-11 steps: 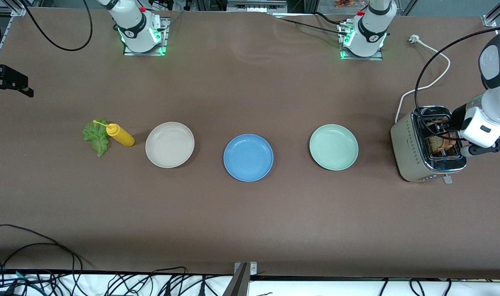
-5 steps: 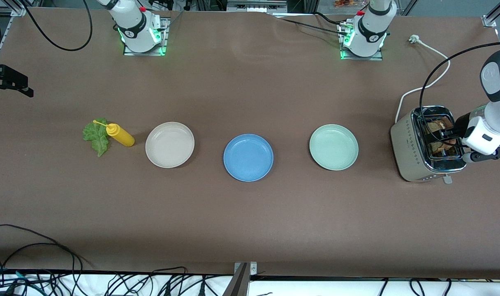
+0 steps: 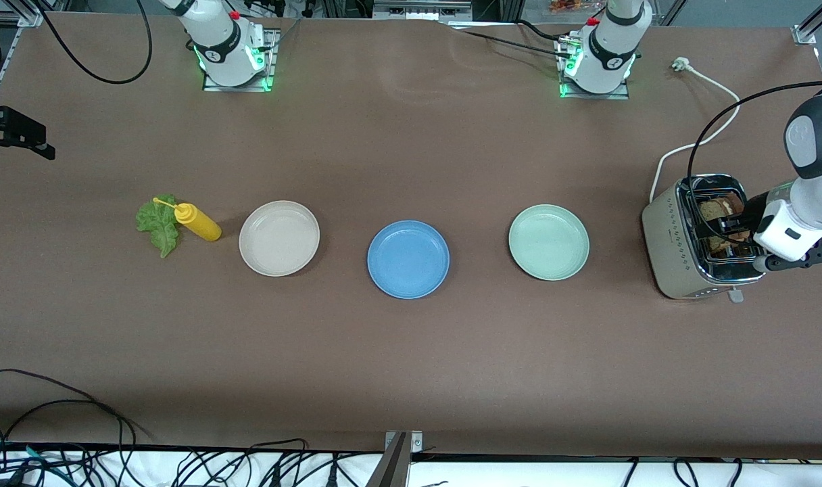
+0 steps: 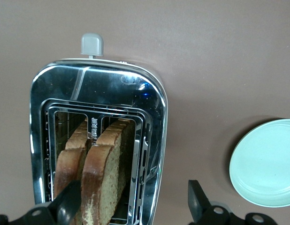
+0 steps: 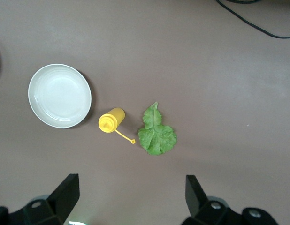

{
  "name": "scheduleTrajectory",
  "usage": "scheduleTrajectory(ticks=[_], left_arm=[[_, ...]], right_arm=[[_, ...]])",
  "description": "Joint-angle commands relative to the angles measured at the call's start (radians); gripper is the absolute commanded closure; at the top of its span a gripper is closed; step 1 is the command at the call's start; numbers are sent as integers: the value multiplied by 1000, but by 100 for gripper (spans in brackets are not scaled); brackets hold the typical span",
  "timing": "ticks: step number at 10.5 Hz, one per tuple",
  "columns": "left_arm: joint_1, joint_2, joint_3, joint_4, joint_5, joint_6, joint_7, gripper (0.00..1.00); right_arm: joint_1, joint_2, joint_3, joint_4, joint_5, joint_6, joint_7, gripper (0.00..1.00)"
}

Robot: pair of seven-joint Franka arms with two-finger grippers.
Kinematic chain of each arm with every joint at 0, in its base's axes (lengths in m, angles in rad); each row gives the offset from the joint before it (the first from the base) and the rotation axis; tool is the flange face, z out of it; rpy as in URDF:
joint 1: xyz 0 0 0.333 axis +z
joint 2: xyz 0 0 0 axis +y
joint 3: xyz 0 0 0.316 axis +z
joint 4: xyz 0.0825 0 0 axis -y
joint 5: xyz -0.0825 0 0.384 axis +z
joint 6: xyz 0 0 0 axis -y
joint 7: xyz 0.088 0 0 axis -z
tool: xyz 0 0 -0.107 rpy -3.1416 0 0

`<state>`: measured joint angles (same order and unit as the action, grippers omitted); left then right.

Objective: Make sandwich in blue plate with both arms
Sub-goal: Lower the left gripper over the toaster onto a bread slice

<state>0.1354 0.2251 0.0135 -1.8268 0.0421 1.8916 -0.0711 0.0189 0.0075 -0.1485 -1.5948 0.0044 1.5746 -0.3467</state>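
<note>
Starting at the right arm's end of the worktop, I see the right end effector (image 5: 131, 199) hanging high with its fingers spread wide and empty; the lettuce leaf (image 3: 157, 223) and the yellow squeeze bottle (image 3: 197, 222) lie almost directly below it, touching each other, with the beige plate (image 3: 279, 238) just beside. That arm is waiting. My worry there is that a later grab for the leaf could nudge the bottle and roll it. The blue plate (image 3: 408, 259) sits bare in the middle, well apart from both end effectors, and the pale green plate (image 3: 549, 242) lies between it and the toaster (image 3: 674, 243). The left end effector (image 4: 133, 206) hovers over the toaster, fingers apart and holding nothing, with two bread slices (image 4: 105, 173) standing in the slots beneath it. The slices stand close together, so I judge a finger could wedge both, or catch the wire guide and drag the toaster. A weak pinch could also drop the toast.
</note>
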Motion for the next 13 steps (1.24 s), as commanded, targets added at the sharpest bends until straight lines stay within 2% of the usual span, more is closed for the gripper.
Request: scheduleTrajectory(ticks=[1,9,11,13], left_arm=[[13,-1,-3,-23,27,14,24,0],[21,0,-3,-55,25,12,27,0],[33,0,19,-55,10,12,162,0],[33,6,31,-55,-19,14,197,0]], right_arm=[[-5,0,0,19,19,-22,-17,0],[-5,0,6,19,20,-22,-14,0],[-5,0,6,19,20,-22,-14,0],[-5,0,6,19,20,-22,-14,0]])
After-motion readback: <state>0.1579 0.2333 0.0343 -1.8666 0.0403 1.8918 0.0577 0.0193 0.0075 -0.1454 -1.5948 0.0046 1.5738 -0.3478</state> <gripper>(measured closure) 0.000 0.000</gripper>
